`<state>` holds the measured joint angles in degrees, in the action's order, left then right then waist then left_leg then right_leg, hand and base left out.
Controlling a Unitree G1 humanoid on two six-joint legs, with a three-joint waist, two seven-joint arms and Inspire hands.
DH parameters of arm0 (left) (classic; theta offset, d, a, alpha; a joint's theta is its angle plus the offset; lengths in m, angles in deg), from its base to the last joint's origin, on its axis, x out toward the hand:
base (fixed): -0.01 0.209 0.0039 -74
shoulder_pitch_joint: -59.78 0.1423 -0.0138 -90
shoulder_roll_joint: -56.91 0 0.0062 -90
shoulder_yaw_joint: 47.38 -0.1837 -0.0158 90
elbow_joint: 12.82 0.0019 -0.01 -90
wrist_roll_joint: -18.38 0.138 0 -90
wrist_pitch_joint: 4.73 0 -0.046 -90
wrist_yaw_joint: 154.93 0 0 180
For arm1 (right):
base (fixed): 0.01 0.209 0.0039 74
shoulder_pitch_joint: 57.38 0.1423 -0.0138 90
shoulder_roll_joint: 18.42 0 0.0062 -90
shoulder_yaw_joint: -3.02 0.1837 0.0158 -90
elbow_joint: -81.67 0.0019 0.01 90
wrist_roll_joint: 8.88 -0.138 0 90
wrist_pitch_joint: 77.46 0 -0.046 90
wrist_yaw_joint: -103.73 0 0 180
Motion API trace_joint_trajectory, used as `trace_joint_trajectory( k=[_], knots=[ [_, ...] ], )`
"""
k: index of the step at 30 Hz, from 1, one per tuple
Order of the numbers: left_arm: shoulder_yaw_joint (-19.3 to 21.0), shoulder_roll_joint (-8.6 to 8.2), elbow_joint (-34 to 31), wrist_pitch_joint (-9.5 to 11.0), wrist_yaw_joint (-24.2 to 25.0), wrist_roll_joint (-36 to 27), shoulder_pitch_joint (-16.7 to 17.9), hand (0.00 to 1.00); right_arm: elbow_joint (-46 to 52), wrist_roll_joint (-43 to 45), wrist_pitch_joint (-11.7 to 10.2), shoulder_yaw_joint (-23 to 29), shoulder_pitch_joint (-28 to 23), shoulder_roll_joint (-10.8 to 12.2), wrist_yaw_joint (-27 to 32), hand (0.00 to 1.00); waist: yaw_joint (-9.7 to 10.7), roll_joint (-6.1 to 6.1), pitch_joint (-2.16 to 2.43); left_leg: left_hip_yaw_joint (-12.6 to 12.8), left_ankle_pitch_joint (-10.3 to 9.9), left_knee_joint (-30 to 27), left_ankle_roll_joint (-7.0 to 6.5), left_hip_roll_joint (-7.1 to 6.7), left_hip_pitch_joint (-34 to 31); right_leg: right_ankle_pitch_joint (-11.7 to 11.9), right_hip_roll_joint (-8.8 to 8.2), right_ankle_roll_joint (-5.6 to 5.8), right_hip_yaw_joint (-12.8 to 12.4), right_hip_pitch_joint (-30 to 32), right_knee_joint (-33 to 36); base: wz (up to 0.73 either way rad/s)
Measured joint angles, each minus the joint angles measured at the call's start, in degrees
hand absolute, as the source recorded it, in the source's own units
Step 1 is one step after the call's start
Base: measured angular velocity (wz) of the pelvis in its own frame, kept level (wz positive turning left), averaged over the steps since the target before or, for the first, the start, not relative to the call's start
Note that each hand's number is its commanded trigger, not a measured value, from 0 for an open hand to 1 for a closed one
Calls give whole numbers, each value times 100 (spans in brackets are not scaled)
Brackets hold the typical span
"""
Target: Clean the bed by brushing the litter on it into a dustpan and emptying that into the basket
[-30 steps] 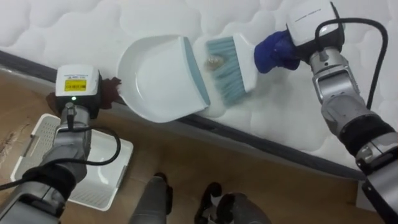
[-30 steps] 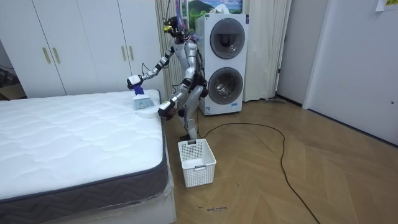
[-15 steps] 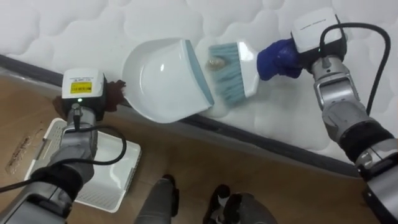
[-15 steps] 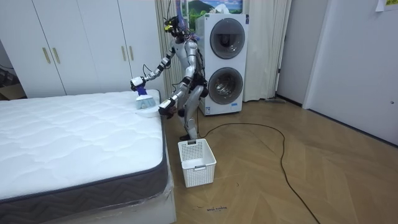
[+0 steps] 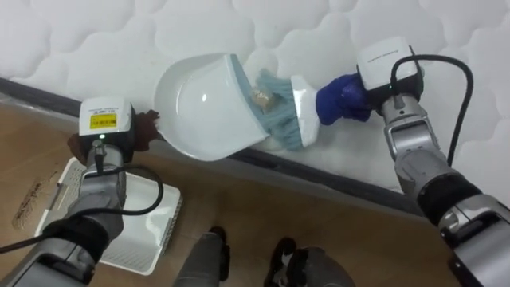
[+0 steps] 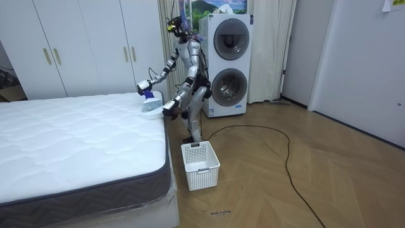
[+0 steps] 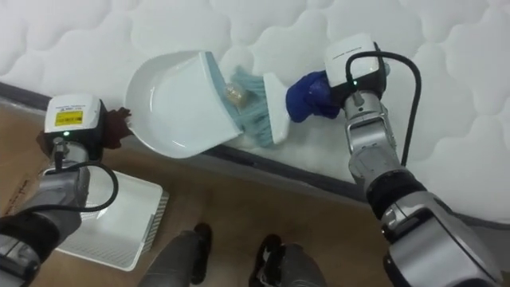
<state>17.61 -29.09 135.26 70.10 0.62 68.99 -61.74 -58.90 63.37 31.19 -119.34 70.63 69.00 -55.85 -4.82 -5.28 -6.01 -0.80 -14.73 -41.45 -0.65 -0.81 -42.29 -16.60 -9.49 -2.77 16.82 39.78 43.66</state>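
Observation:
A white dustpan (image 5: 199,108) with a grey-blue lip rests at the edge of the white quilted mattress (image 5: 159,32). My left hand (image 5: 142,127), in a dark red-brown glove, is curled on its handle at the pan's left. My right hand (image 5: 341,96), in a blue glove, is shut on a brush (image 5: 291,119) with a white head and teal bristles. The bristles press against the pan's lip. A small beige scrap (image 5: 261,96) lies between the bristles and the lip. In the room view I stand at the bed's corner, with the pan (image 6: 150,106) on the mattress.
A white slatted basket (image 5: 131,227) stands on the wood floor below my left arm, beside the bed (image 6: 76,145). Behind me are two stacked washing machines (image 6: 229,63); white wardrobe doors (image 6: 82,44) line the wall. A dark cable crosses the floor.
My right hand has swept the brush left across the mattress, and the bristles now meet the dustpan's lip with the scrap pushed against it. The dustpan has barely moved.

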Motion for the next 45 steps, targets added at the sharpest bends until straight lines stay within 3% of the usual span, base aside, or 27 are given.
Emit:
trace_joint_trajectory(
  k=[4, 7, 9, 10, 11, 13, 21, 24, 33, 40, 45],
  knots=[
    [32, -57, -3, -46, 27, -137, 86, 100, 489, -42, 10, 55, -265, 132, -7, 100, 21, 5, 4, 35, 2, 19, 3, 3, 20, 0, 36, -1, -98, 15, -5, -5],
    [2, -62, 46, -58, 47, -302, 125, 100, 676, -73, -7, 56, -345, 442, -80, 100, 42, 8, 15, 29, 10, 38, 13, 1, 61, 1, 55, -1, -113, -17, -12, 0],
    [-15, -66, 51, -55, 119, -389, 212, 100, 683, -83, -7, 43, -378, 659, -227, 100, 53, 17, 75, 23, 40, 125, 19, 1, 115, 9, 57, -2, -87, -72, -124, 4],
    [-12, -71, 52, -55, 139, -389, 233, 100, 702, -82, -7, 42, -391, 728, -275, 100, 52, 16, 84, 24, 43, 140, 19, 0, 135, 9, 58, -1, -88, -91, -132, 4],
    [-2, -99, 55, -61, 156, -388, 281, 100, 817, -88, -7, 37, -460, 780, -357, 100, 32, 24, 121, 24, 45, 169, 20, -1, 160, 10, 60, -1, -86, -117, -157, 0],
    [4, -141, 47, -69, 181, -388, 366, 100, 1065, -94, -41, -25, -585, 824, -473, 100, 23, 53, 152, 26, 47, 217, 21, 2, 223, 13, 72, 5, -88, -177, -195, 0],
    [5, -168, 67, 39, 246, -402, 371, 100, 1678, -280, -625, -603, -795, 1175, -1012, 100, -13, 68, 164, 36, 78, 356, 45, -15, 280, 11, 54, 1, -110, -165, -183, 2],
    [7, -167, 138, 136, 198, -551, 351, 100, 1924, -445, -782, -674, -794, 1191, -1142, 100, 0, 68, 164, 27, 81, 345, 40, -38, 232, 10, 33, 3, -113, -121, -168, 0],
    [-2, -172, 170, 309, 106, -996, 326, 100, 2023, -708, -838, -654, -791, 1137, -1393, 100, 37, 75, 164, 14, 73, 153, 10, -82, -12, -4, -44, 10, -94, 96, 21, 1],
    [-6, -175, 179, 318, 36, -1013, 354, 100, 2020, -935, -886, -654, -835, 1110, -1514, 100, 43, 81, 161, 4, 74, 65, 4, -90, -16, -17, -49, 6, -104, 84, 29, 0],
    [-3, -176, 179, 370, -23, -1012, 362, 100, 2020, -1045, -1010, -661, -957, 961, -1593, 100, 19, 84, 160, -11, 74, 57, 4, -82, -21, -16, -30, 6, -96, 68, 10, 0]
  ],
)
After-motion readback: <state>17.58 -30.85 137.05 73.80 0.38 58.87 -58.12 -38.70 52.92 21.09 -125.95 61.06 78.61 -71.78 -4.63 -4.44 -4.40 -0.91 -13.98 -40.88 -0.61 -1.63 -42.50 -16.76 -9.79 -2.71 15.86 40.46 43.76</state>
